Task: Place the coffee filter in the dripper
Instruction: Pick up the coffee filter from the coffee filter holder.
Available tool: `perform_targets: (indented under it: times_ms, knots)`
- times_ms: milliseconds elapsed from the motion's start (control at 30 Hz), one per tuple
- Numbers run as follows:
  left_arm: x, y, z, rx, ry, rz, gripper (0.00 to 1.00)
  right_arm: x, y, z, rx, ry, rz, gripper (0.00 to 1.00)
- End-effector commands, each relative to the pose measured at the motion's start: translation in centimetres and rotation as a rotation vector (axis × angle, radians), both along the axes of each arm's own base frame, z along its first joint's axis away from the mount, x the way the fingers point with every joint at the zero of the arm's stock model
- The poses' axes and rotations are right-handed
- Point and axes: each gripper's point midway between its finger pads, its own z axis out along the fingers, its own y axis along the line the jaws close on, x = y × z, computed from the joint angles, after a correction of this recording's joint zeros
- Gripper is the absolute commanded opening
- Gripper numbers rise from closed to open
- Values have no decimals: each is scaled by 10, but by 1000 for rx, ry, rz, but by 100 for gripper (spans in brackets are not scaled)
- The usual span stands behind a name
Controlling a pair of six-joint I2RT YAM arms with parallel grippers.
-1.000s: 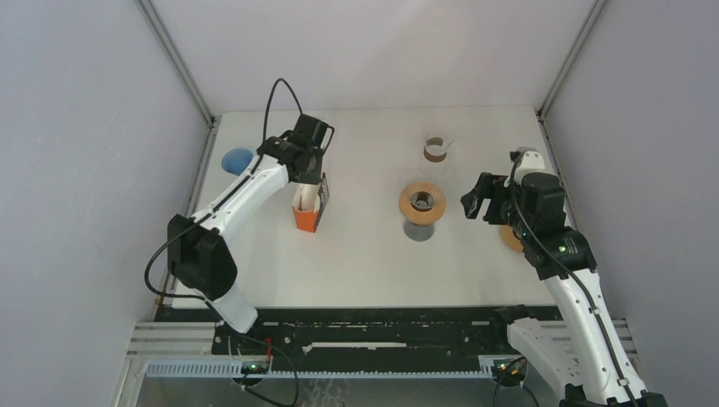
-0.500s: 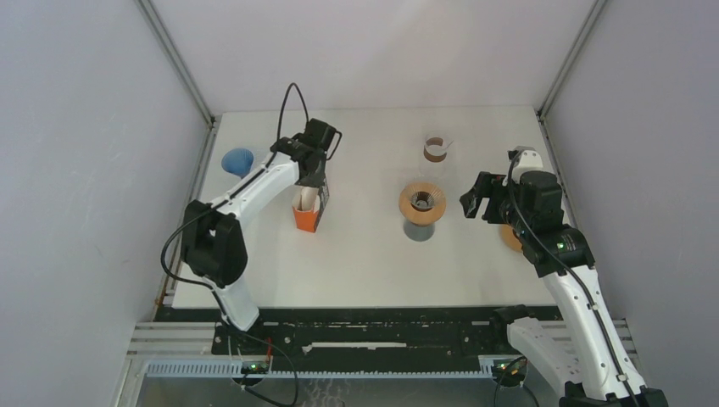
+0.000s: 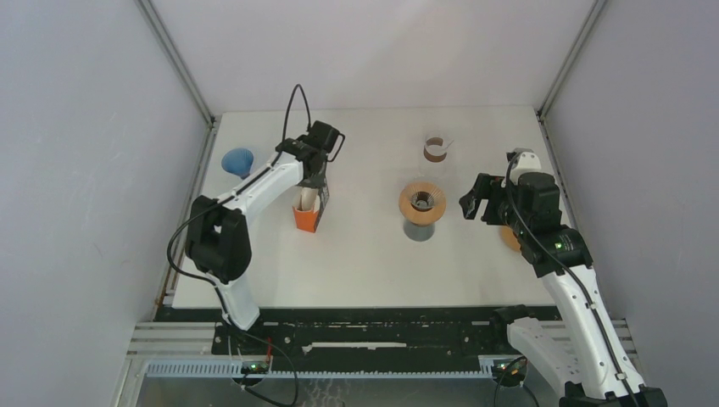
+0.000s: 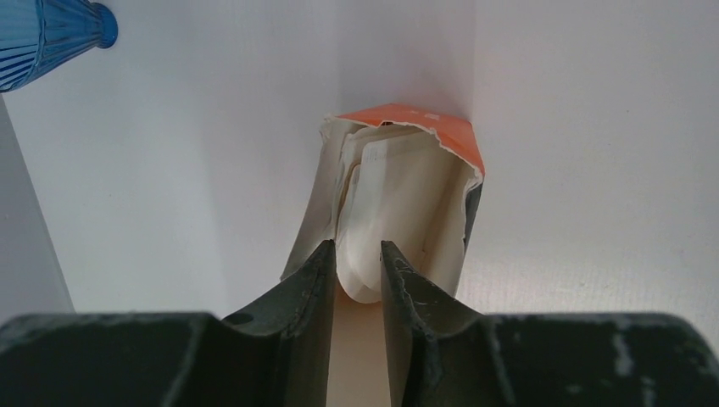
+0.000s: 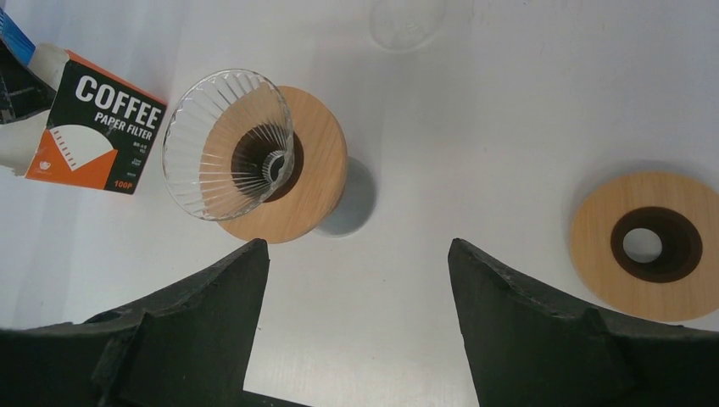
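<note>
Left gripper: over the torn-open top of the filter box, pointing down into it; jaws drawn in to a narrow gap.
Coffee filter: white, standing inside the box, its rounded near edge lying right between the left fingertips in the left wrist view.
Grip on filter: both tips still above the paper, not yet gripping it.
Filter box: orange and white, upright on the table, left of centre, directly under the left gripper.
Dripper: clear ribbed glass cone in a round wooden collar, seated on a grey stand; nothing white visible inside the cone.
Filter to dripper: well apart, box to the left and dripper near the table's middle, bare table between.
Right gripper: spread wide, holding nothing, hovering just right of the dripper and facing it.
Wooden ring: flat on the table, right of the dripper, beneath the right arm in the top view.
Blue cone: ribbed, near the table's left edge, apart from the box.
Small glass: brown-banded, beyond the dripper toward the far side.
</note>
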Motion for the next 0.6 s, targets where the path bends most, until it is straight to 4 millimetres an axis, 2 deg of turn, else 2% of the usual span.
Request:
perform_targets:
  times_ms: [0,433,567]
  knots:
    - [-3,-5,-7,25,-16,5,31,8,2,12,28,-52,-7,86]
    - [-6,-1,-17,49,5,14,32,7,2,10,33,-47,-8,86]
    - [-6,-1,-15,50,2,15,32,7,3,9,37,-44,-9,86]
